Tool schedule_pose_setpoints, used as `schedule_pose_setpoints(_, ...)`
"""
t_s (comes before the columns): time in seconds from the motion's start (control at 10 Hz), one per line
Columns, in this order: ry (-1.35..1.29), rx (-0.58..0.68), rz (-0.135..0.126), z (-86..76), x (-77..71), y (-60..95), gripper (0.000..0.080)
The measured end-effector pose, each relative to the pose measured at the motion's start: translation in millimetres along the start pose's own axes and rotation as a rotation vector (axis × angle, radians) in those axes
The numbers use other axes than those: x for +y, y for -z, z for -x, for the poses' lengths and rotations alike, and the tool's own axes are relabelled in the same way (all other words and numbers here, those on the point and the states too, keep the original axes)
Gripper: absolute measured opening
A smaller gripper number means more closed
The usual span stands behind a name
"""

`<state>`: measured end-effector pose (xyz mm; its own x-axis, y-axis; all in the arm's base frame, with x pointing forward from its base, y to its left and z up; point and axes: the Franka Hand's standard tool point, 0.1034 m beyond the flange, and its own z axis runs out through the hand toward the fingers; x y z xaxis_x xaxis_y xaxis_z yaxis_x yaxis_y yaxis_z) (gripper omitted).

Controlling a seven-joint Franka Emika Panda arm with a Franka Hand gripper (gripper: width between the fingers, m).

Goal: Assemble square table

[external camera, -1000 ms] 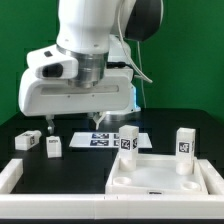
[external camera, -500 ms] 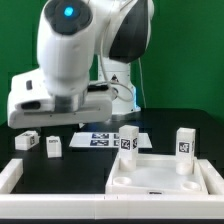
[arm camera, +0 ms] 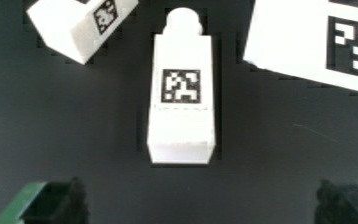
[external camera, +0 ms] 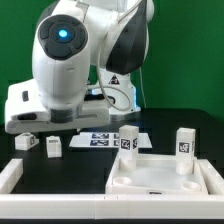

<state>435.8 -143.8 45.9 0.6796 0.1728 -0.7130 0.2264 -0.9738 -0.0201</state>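
Arm swung to the exterior view's left — pincer, spread and empty, now hangs over a loose leg, apparently next for pickup

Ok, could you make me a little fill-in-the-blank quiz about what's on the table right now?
1. The square slab has ___ upright legs standing at its far corners.
2. The loose legs lie on a table coloured ___.
3. In the wrist view the fingers stand ___, holding nothing, with a tagged leg lying on the table beyond them.

Missing words: two; black; open.
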Motion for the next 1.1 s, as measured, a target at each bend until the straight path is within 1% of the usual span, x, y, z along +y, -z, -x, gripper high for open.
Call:
schedule_pose_setpoints(0.1,-0.008,-0.01,-0.01,3.0,4.2,-16.6,0.0649)
schedule_pose_setpoints(0.2,-0.013,-0.023,-0.021,8.2,2.9,-33.4,0.0649)
schedule_pose_setpoints(0.3,-0.01,-0.045,-0.028,11.0,-3.4,-49.1,0.0649)
schedule_pose_setpoints(0.4,-0.008,-0.063,-0.032,12.4,-5.8,-57.9,0.0649)
schedule_pose_setpoints(0.5,-0.01,-0.07,-0.039,12.4,-6.7,-60.6,0.0649)
schedule_pose_setpoints(0.7,-0.009,-0.07,-0.038,12.1,-6.9,-60.4,0.0649)
schedule_pose_setpoints(0.8,-0.009,-0.07,-0.038,12.1,-6.9,-60.6,0.0515)
schedule_pose_setpoints(0.9,-0.009,-0.07,-0.038,12.1,-6.9,-60.6,0.0515)
schedule_pose_setpoints(1.0,-0.009,-0.07,-0.038,12.1,-6.9,-60.7,0.0361)
schedule_pose_setpoints(1.1,-0.009,-0.07,-0.038,12.1,-6.9,-60.7,0.0287)
